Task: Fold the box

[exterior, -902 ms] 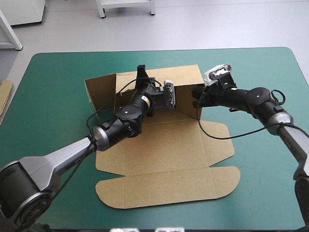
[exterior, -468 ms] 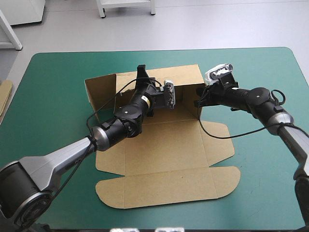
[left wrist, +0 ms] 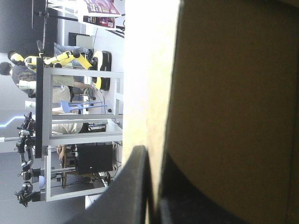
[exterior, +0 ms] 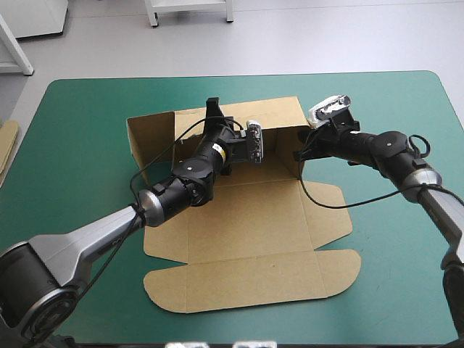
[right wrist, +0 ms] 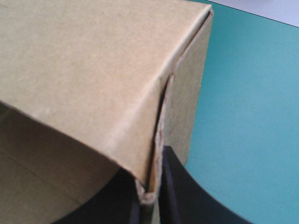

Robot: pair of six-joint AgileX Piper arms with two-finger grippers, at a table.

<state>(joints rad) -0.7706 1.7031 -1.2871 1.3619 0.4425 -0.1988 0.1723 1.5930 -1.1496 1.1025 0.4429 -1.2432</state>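
Brown box (exterior: 246, 217) mid-table (exterior: 87, 116): near panels and lid flat, far wall up, left side flap up. Left gripper (left wrist: 152, 189) fingers clamped on the far wall's top edge, board between them. Right gripper (right wrist: 150, 189) fingers pinching the far-right corner, where wall and side flap meet.

Box (exterior: 246, 225): brown, plain, unprinted; raised walls' inner faces a darker, shaded brown.
Desk cover (exterior: 87, 123): teal-green, uniform, on every side of the box.
Left end effector (left wrist: 156, 163): black fingers.
Right end effector (right wrist: 148, 175): black fingers.
Left arm (exterior: 87, 243): black near the box, silver-grey farther from it.
Right arm (exterior: 428, 190): black near the box, silver-grey farther from it.
Spare board (exterior: 6, 145): pale brown, well left of the box.
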